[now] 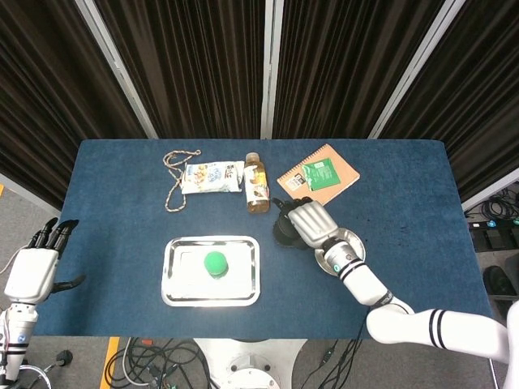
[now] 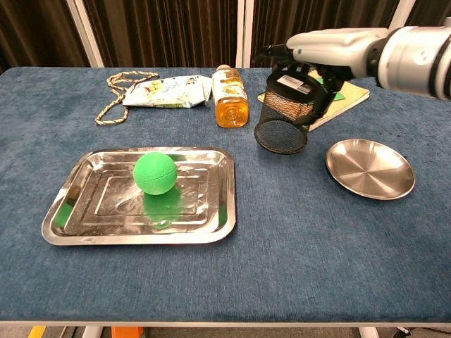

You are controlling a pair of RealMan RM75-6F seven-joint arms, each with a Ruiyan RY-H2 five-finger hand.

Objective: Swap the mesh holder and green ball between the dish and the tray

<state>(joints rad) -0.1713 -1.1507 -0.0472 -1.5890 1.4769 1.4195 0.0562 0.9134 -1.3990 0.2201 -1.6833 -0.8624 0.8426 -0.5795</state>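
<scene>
My right hand (image 1: 308,224) (image 2: 315,51) grips the rim of the black mesh holder (image 1: 285,232) (image 2: 285,115). The holder hangs tilted, low over the blue cloth between the steel tray (image 1: 185,285) (image 2: 91,205) and the round steel dish (image 1: 349,243) (image 2: 370,169). Nothing lies in the dish. The green ball (image 1: 215,263) (image 2: 155,172) sits near the middle of the tray. My left hand (image 1: 32,271) is off the table's left edge, fingers straight and holding nothing; only the head view shows it.
Along the back lie a rope (image 1: 173,180) (image 2: 121,96), a snack packet (image 1: 212,176) (image 2: 168,91), a bottle on its side (image 1: 257,185) (image 2: 230,100) and a spiral notebook (image 1: 334,180) (image 2: 354,94) bearing a green packet (image 1: 321,173).
</scene>
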